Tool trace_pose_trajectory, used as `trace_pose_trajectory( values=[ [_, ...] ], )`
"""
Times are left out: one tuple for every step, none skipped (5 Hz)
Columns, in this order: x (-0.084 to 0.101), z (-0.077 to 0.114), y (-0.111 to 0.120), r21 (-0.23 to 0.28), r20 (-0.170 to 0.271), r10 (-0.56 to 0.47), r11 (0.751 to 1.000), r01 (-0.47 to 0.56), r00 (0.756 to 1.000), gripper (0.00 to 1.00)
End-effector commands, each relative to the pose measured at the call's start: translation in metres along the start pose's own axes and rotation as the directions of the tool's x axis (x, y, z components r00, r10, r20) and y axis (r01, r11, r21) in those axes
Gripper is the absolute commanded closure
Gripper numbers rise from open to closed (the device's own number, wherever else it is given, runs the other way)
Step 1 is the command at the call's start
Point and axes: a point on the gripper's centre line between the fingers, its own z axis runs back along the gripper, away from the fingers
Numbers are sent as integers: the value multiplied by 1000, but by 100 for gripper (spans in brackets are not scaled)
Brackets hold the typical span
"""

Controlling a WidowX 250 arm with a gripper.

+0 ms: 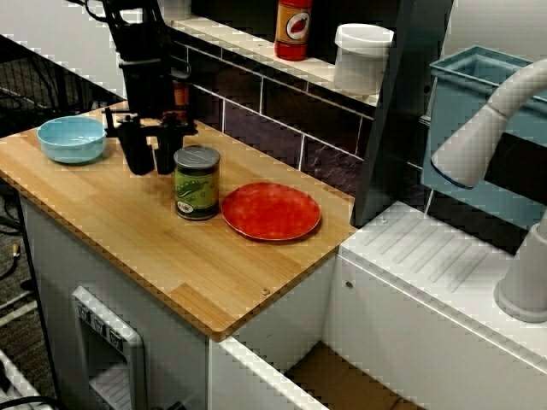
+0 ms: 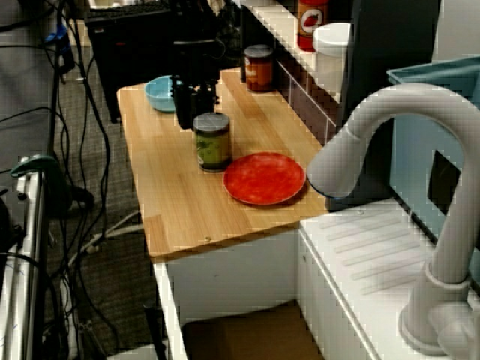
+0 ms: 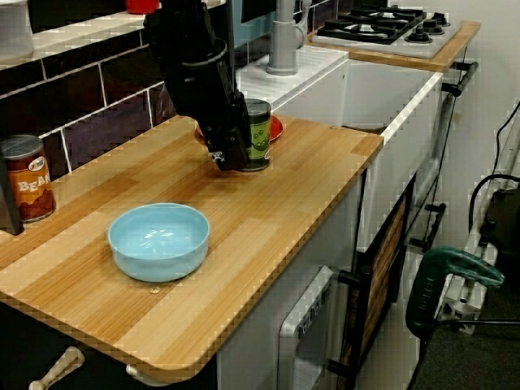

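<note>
- Green-labelled can [image 1: 197, 184] is standing upright on the counter [image 1: 171, 256], near the middle of the wooden top, lid end up.
- In the front view, the can is sitting between the gripper [image 1: 150, 166] on one side and the plate [image 1: 271, 210] on the other.
- The gripper is hanging at a slant, just beside the can, with its black fingers [image 1: 137, 158] pointing down at the wood.
- The fingers are standing apart with a clear gap between them, and nothing is sitting in that gap; the tool is holding nothing.
- In the bowl-end view, the gripper [image 3: 230, 158] is overlapping the can [image 3: 260, 134], so whether they are touching cannot be told.
- The fingertips are reaching down to about the level of the can's base; whether they are meeting the counter cannot be told.
- The red plate is lying flat, just beside the can, towards the counter's sink end.
- The blue bowl [image 1: 72, 138] is resting upright beyond the gripper, well apart from the can, near the opposite end of the counter.
- A bean tin [image 3: 26, 179] is standing against the tiled wall, behind the bowl.
- On the ledge [image 1: 248, 43] above the tiles, a red tub [image 1: 293, 28] and a white jar [image 1: 362, 56] are standing apart.
- A grey tap [image 1: 487, 128] is arching over the white drainer [image 1: 427, 256] past the counter's end.
</note>
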Motion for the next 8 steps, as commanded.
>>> trace_pose_trajectory(
  values=[
    [-12, 42, -4, -31, 79, -65, 997, 68, 995, 0],
    [-10, 43, -15, -26, 74, -62, 998, 64, 995, 0],
    [-9, 43, -27, -32, 73, -60, 997, 63, 996, 0],
    [-8, 48, -36, -54, 62, -57, 997, 60, 996, 0],
    [-6, 52, -44, -62, 51, -59, 996, 62, 997, 0],
    [-5, 54, -47, -58, 51, -64, 996, 66, 997, 0],
    [-4, 51, -50, -50, 48, -68, 996, 71, 996, 0],
    [-5, 47, -53, -31, 61, -78, 996, 80, 995, 0]
  ],
)
